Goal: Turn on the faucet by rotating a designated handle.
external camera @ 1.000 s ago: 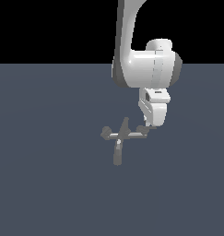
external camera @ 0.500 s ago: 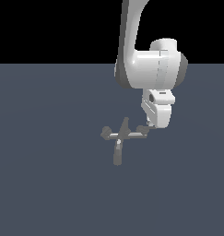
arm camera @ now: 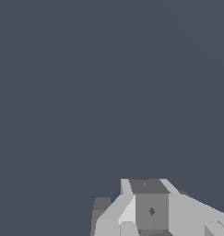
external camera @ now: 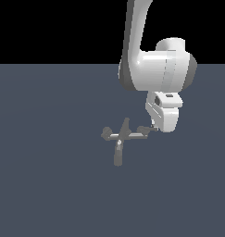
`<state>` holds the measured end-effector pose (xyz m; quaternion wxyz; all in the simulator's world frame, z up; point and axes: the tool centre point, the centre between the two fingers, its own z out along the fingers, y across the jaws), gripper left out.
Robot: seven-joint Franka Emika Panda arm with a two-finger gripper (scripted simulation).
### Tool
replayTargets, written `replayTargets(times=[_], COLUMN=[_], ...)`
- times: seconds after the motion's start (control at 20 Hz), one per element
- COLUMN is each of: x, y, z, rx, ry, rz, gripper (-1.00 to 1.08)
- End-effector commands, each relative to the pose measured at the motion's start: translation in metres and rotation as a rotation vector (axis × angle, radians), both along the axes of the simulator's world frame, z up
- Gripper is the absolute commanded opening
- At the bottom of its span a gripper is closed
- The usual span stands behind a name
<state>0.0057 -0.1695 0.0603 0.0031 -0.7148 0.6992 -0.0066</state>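
Observation:
The small grey faucet (external camera: 120,137) stands on the floor in the exterior view, its spout (external camera: 117,156) pointing toward the camera. A stubby knob (external camera: 106,134) is on its end toward the exterior view's left. The handle (external camera: 146,131), a dark knob with a thin lever bar, is on its end toward the exterior view's right. My gripper (external camera: 154,125) hangs under the white hand, its tips touching or just beside the lever's outer end. In the wrist view the fingers (arm camera: 150,211) sit together with no gap, and the gripper (arm camera: 150,221) holds nothing. The faucet is hardly visible there.
The flat dark grey-blue floor (external camera: 49,185) lies all around the faucet. The thick white arm (external camera: 155,69) rises above the handle side and leaves through the top of the exterior view.
The hand has shifted a little to the exterior view's right. The lever's outer end has swung slightly the same way with it. The faucet body has stayed in place.

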Motion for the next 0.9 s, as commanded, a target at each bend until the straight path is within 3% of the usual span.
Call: replayTargets(times=[0.0,0.3,0.35,0.85], x=[-0.014,-0.031,-0.03,-0.053], y=[0.002,0.001,-0.01,0.025], z=[0.001,0.001,0.0,0.0], rx=[0.005,0.005,0.0,0.004], ry=[0.013,0.013,0.013,0.014], rz=[0.001,0.001,-0.017,-0.002], gripper=[-1.0,-1.0,-1.0,-1.0])
